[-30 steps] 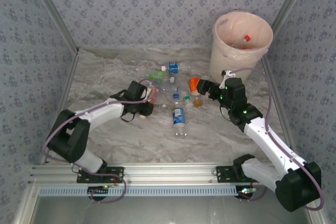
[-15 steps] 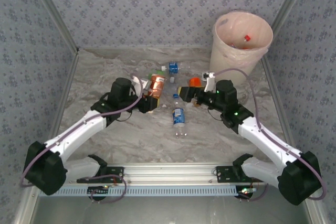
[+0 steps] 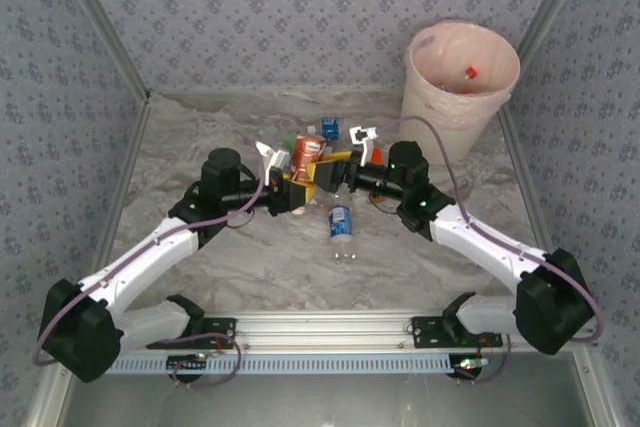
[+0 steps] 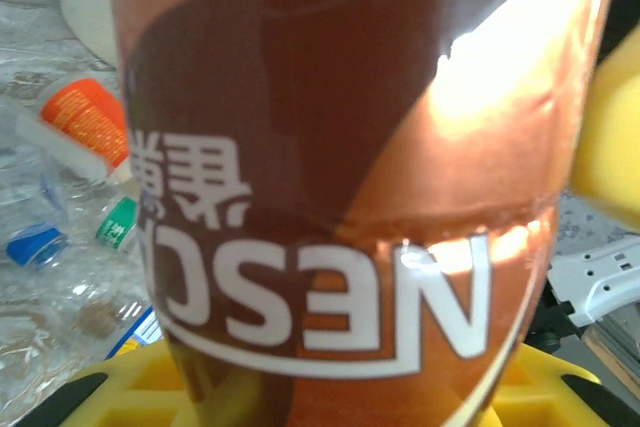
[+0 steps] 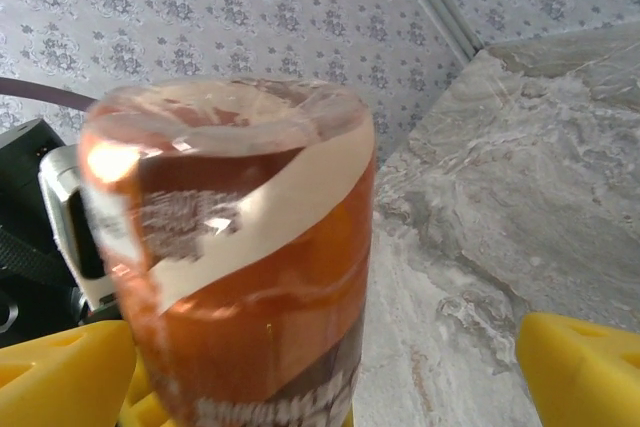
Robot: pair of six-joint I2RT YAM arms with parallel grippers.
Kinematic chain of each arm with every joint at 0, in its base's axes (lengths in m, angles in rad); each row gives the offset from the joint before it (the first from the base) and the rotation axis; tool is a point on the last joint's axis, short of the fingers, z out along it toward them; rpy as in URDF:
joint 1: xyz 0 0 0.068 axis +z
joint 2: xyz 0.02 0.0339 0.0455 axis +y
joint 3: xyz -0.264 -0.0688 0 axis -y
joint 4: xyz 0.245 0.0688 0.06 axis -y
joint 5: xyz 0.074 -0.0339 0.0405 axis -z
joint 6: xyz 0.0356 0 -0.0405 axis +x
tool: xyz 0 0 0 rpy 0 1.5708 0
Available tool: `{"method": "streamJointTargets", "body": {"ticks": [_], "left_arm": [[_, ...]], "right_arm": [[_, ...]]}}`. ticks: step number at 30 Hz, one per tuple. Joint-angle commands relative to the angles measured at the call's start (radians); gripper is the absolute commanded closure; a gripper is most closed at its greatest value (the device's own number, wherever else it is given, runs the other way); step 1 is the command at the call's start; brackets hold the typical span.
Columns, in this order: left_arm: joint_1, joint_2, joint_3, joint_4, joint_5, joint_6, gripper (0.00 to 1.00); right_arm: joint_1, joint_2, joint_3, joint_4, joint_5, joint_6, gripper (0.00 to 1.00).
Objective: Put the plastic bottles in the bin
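You are early in the job: your left gripper (image 3: 297,179) is clenched on an orange-and-brown-labelled plastic bottle (image 3: 307,150) at mid-table, well short of the large round cream-white plastic bin (image 3: 430,97), the right gripper (image 3: 338,172) gapes around that bottle, and several clear plastic bottles (image 3: 341,223) lie on the grey marbled table (image 3: 250,257).

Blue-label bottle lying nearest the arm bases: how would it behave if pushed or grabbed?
The blue-label bottle lies on its side on the smooth table, so a sideways nudge would probably roll it. Its body looks clear and seemingly empty, so likely light and quick to skid. Thin plastic like that may dent under a firm pinch.
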Motion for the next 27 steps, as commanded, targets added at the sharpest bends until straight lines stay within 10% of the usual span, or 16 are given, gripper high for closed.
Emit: {"method": "streamJointTargets", "body": {"ticks": [1,15,22,27], "left_arm": [[-0.017,0.011,-0.008,0.08,0.05,-0.01,0.74],[-0.029,0.051,0.005,0.077,0.034,-0.002,0.69],[-0.023,0.035,0.001,0.04,-0.105,-0.024,0.08],[-0.023,-0.02,-0.022,0.101,-0.156,-0.028,0.02]], "right_arm": [[0.014,0.019,0.05,0.103,-0.045,0.026,0.0],[0.019,0.063,0.055,0.129,0.005,0.051,0.38],[-0.028,0.066,0.044,0.073,0.037,-0.011,0.5],[-0.125,0.05,0.143,-0.099,0.076,-0.048,0.52]]}}
